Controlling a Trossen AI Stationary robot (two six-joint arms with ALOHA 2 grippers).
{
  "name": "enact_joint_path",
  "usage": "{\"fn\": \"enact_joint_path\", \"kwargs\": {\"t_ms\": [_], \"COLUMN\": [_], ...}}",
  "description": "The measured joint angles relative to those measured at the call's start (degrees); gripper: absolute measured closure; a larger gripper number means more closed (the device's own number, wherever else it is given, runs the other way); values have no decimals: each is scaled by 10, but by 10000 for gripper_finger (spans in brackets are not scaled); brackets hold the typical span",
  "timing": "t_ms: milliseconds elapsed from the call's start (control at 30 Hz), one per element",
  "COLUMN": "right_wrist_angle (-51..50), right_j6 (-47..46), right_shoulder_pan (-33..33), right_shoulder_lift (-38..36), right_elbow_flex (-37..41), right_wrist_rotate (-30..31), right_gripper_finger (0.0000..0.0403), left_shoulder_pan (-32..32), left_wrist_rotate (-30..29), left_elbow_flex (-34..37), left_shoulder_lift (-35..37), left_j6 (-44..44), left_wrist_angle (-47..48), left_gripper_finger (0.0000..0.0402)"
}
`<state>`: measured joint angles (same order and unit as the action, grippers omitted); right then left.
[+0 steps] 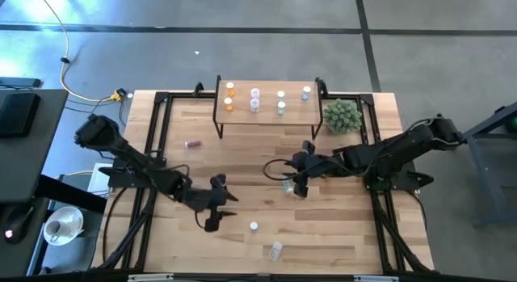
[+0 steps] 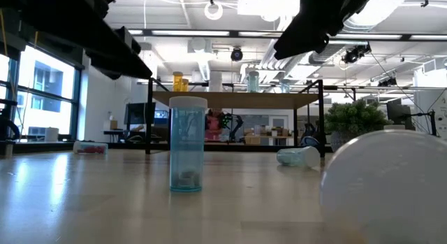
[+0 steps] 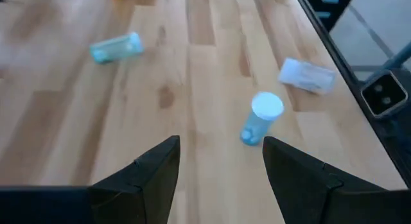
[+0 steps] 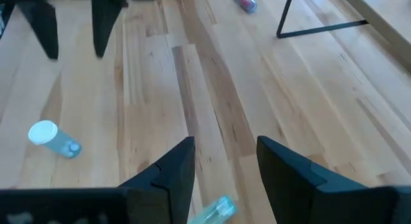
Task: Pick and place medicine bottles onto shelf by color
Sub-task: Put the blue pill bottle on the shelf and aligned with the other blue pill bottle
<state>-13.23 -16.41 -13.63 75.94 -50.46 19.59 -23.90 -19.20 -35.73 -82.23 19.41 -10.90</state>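
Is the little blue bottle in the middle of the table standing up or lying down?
Standing up. The blue bottle stands straight on the table, with its white cap on top.

Grey concrete floor (image 1: 266,48) – tall windows (image 2: 42,97), bright ceiling strip lights (image 2: 209,33), perhaps an open workshop

Both arms are built of matt black, rounded links joined by bulkier cylindrical joints, and each rises from a black base bolted to the black tubular frame along the table's sides, with black cables looping from the frame and along the links. The left arm's black two-finger gripper (image 1: 216,203) and the right arm's black two-finger gripper (image 1: 300,175) share one design. Seen from the wrists, each dark finger (image 3: 156,169) is a flat, faceted wedge tapering to a blunt tip, mounted on a straight black crossbar.
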Motion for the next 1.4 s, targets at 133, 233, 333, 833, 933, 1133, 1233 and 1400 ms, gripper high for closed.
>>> {"fn": "enact_joint_path", "kwargs": {"t_ms": [133,233,333,833,933,1133,1233,1400], "right_wrist_angle": [-1,-2,-2,-2,-2,-3,-3,-3], "right_j6": [4,4,4,4,4,4,4,4], "right_shoulder_pan": [0,0,0,0,0,0,0,0], "right_shoulder_lift": [0,0,0,0,0,0,0,0], "right_elbow_flex": [0,0,0,0,0,0,0,0], "right_wrist_rotate": [0,0,0,-5,-5,-5,-5,-7], "right_gripper_finger": [245,245,245,245,245,245,245,245], "left_shoulder_pan": [-17,-23,-25,-18,-13,-4,-6,-3], "left_wrist_rotate": [-15,-28,-29,3,5,49,38,9], "left_elbow_flex": [0,0,0,-1,-2,-30,-43,-68], "left_shoulder_lift": [-51,-84,-117,-266,-290,-305,-305,-305], "left_j6": [22,41,62,55,53,27,16,14], "left_wrist_angle": [-38,-50,-62,-272,-309,-304,-303,-263], "left_gripper_finger": [188,188,188,188,188,188,188,188]}}
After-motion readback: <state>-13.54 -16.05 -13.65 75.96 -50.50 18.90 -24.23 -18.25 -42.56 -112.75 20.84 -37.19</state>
